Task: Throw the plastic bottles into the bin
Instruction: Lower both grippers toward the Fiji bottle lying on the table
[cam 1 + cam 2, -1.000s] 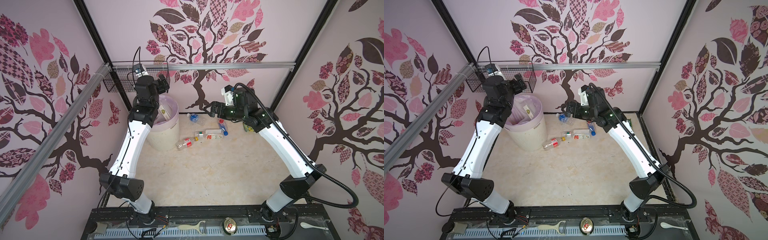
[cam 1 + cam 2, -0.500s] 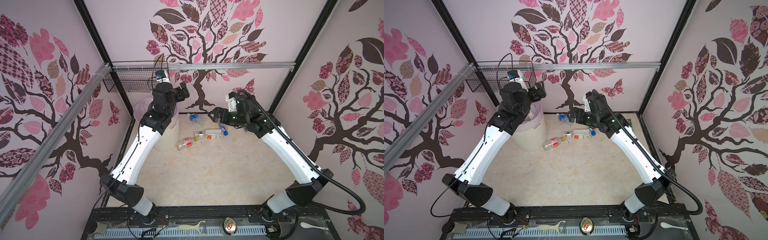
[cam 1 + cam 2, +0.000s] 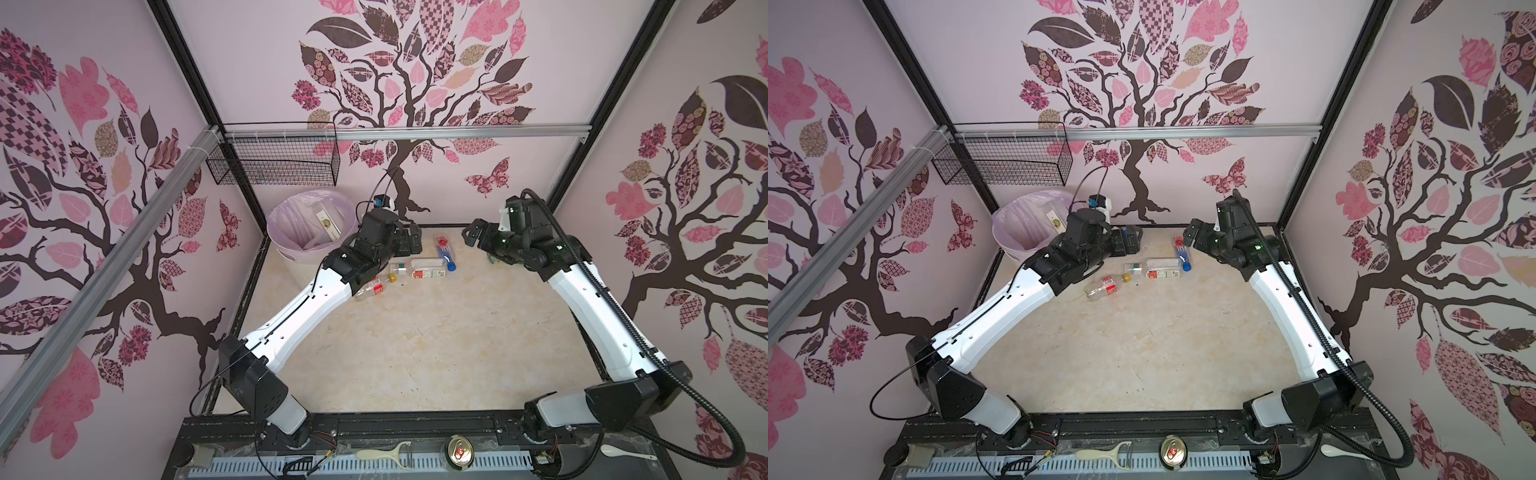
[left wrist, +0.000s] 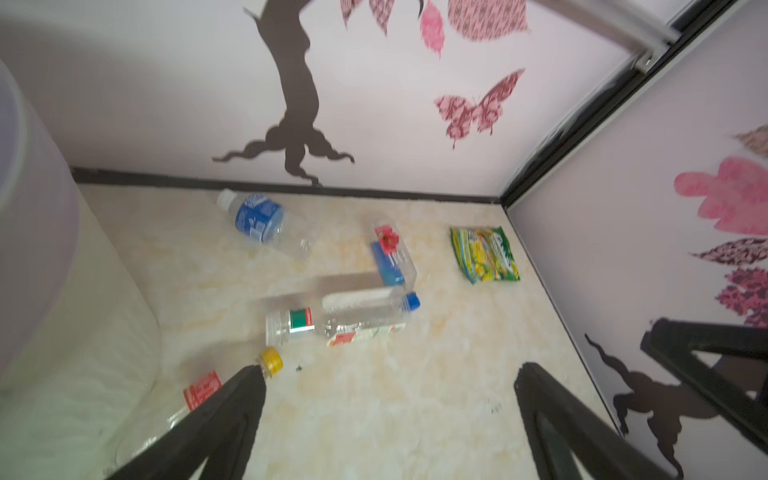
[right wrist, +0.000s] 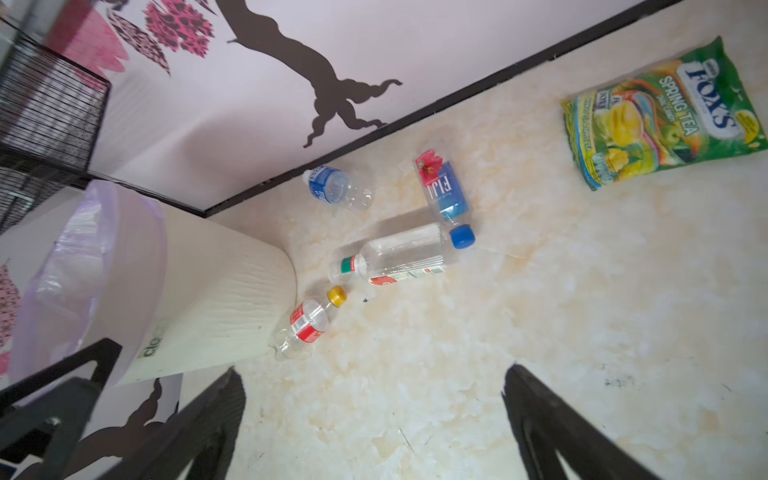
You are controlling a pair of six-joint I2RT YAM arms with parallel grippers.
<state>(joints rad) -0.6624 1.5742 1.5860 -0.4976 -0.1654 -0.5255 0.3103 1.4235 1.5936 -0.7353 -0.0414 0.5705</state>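
Left hand (image 4: 390, 370), swung off the bin (image 3: 292, 267), and right hand (image 5: 372, 370) gape empty over floor (image 3: 415, 332).

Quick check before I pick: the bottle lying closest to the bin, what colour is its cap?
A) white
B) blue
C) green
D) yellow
D: the red-labelled bottle lying right beside the bin has a yellow cap.

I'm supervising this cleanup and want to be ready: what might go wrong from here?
1. The yellow-capped bottle lies close beside the bin; the left hand reaching for it might shove the bin.
2. The Fiji bottle and the big clear bottle lie close together; lifting one may roll the other.
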